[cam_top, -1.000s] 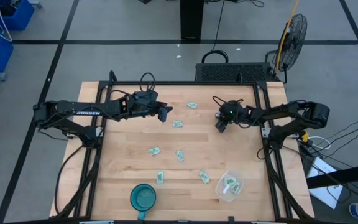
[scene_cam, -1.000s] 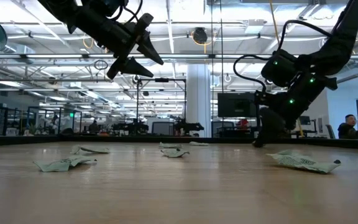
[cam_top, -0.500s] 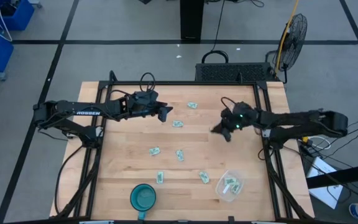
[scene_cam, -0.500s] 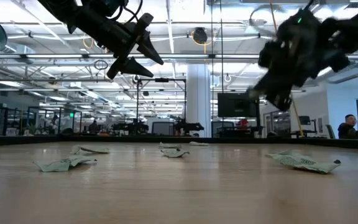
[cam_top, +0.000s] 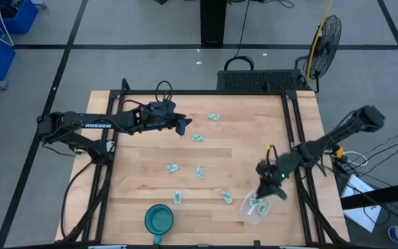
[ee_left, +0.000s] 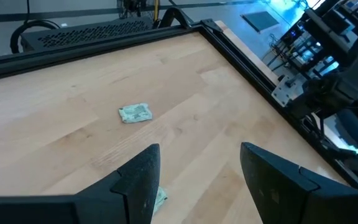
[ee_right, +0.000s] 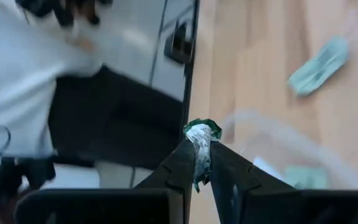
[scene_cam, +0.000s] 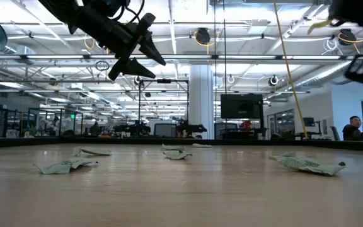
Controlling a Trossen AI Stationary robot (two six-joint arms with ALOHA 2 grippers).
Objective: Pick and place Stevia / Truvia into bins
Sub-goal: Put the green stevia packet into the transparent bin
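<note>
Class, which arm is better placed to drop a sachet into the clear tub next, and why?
Right. Its tool is shut on a sachet right beside the clear tub. The left tool is open, holding nothing, across the table.
</note>
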